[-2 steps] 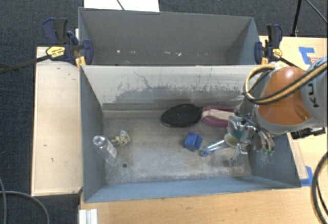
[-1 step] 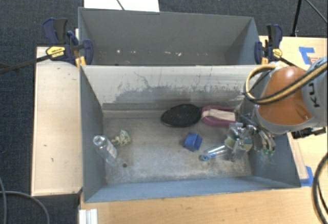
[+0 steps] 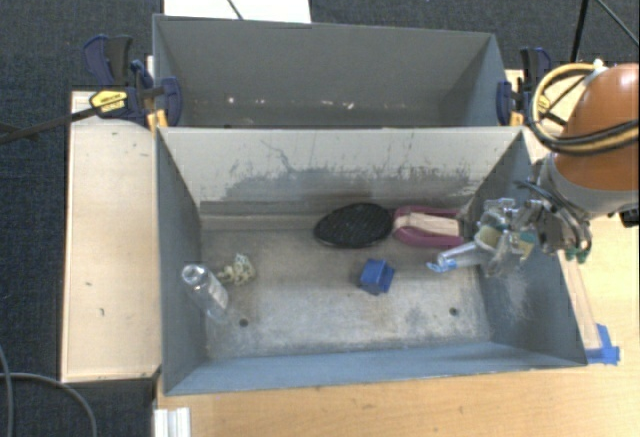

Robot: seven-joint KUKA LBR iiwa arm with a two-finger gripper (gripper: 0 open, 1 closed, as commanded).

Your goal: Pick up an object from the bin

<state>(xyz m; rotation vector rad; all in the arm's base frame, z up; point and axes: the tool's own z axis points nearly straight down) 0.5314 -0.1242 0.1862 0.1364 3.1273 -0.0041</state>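
None of the loose things is seen lifted from the grey metal bin [image 3: 180, 225], so the pick is judged not yet done. Whether the pincer [image 3: 497, 243] is clenched or released cannot be told. Just to its left a black oval brush with a pink handle [image 3: 375, 225] is laid flat, its long axis running sideways and its handle end pointed at the pincer.
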